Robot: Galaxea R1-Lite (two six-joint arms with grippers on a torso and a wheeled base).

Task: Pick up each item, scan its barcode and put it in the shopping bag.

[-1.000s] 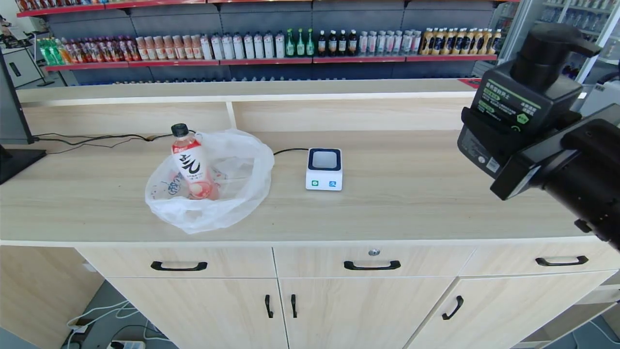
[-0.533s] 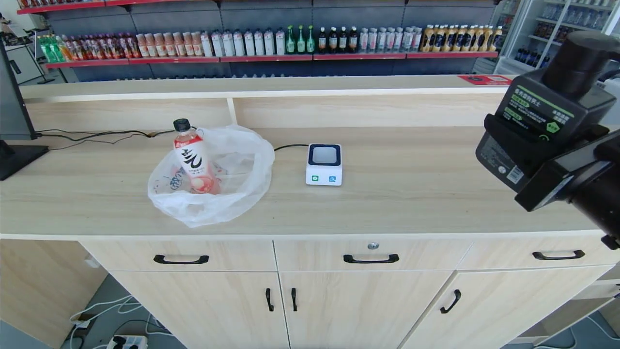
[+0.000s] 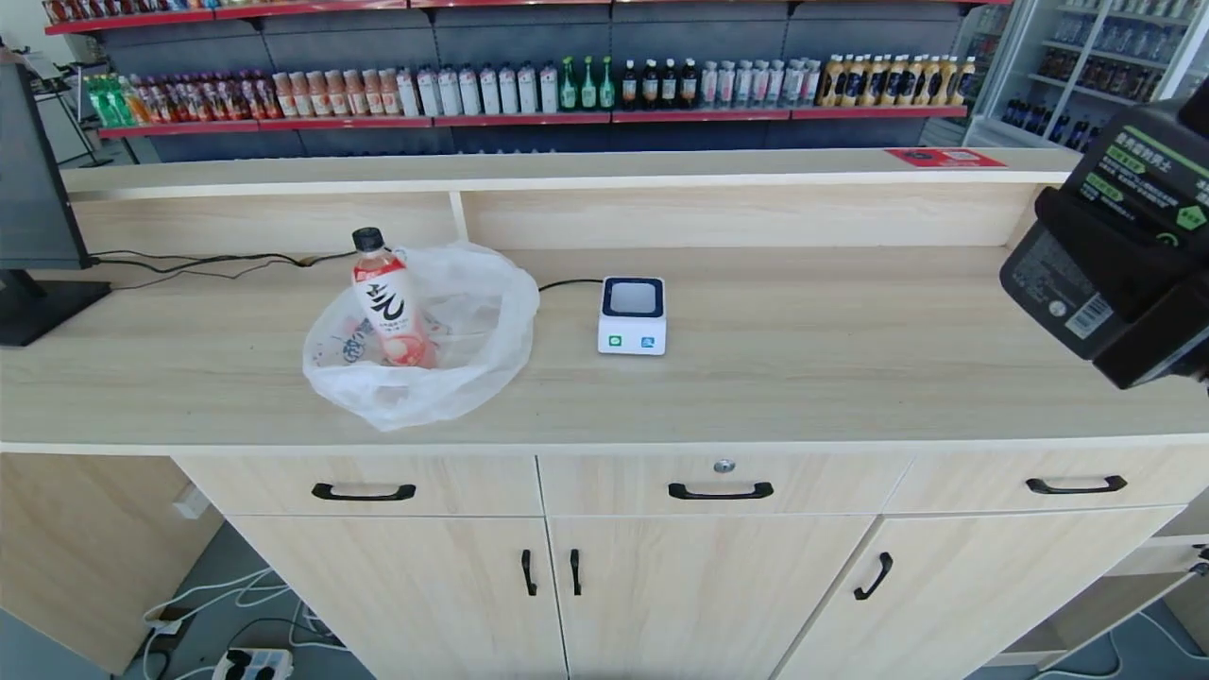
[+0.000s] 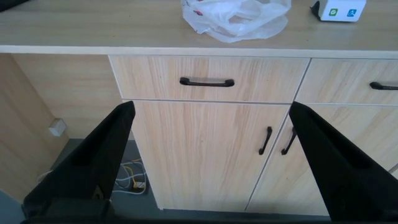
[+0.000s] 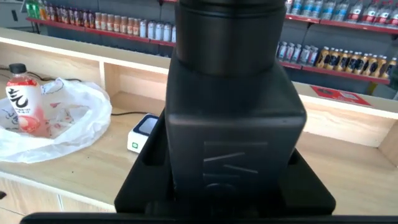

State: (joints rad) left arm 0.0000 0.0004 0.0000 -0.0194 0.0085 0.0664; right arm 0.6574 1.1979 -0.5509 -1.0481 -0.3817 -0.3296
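A black square pump bottle [image 3: 1124, 222] hangs above the counter's right end, with my right gripper [image 3: 1148, 312] shut on its body. In the right wrist view the black bottle [image 5: 233, 124] stands upright between the gripper's [image 5: 224, 186] jaws. A white barcode scanner [image 3: 632, 316] sits mid-counter. To its left lies the open, clear shopping bag [image 3: 425, 368] with a pink drink bottle [image 3: 387, 307] leaning inside. My left gripper [image 4: 208, 168] is open and holds nothing, low in front of the cabinet doors, below the bag [image 4: 236, 17].
A monitor base [image 3: 38, 302] and cables sit at the counter's far left. A raised ledge [image 3: 567, 170] runs along the back. The wooden counter [image 3: 831, 378] lies bare between scanner and right end. Drawers and doors [image 3: 723, 491] front the cabinet.
The head camera has shifted slightly. My right gripper has carried the black bottle farther toward the right edge of the head view. The bag, drink and scanner stay put.
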